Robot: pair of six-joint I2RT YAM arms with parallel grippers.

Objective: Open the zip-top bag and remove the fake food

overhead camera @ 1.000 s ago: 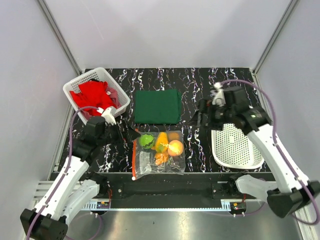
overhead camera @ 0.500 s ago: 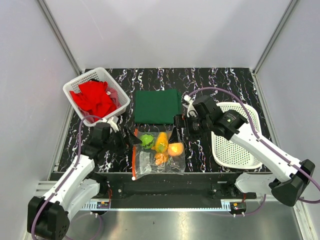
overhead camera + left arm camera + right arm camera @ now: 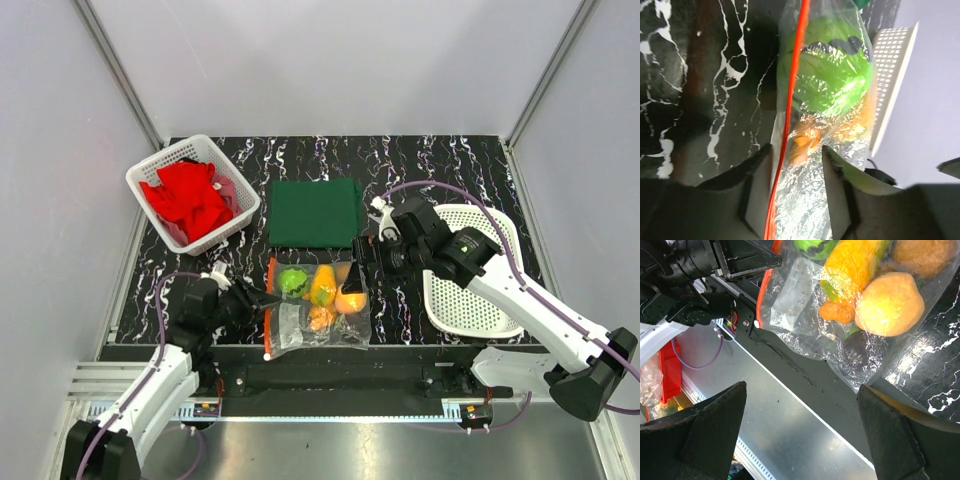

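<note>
Black marbled table point(image 3: 430, 165) inside pale walls. Carries the bag point(image 3: 295, 328) flat near its front edge, just in front of a green cloth point(image 3: 315, 212), with the food point(image 3: 322, 285) inside. At the bag's left edge, the left gripper point(image 3: 796, 149), jaws apart either side of the orange zip strip point(image 3: 791, 90). Over the bag's right side, the right gripper point(image 3: 801, 386), jaws spread wide. Bears a basket point(image 3: 135, 182) of red cloth point(image 3: 190, 195) at far left

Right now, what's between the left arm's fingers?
The zip strip of the zip-top bag runs between the left fingers, seen in the left wrist view.
</note>
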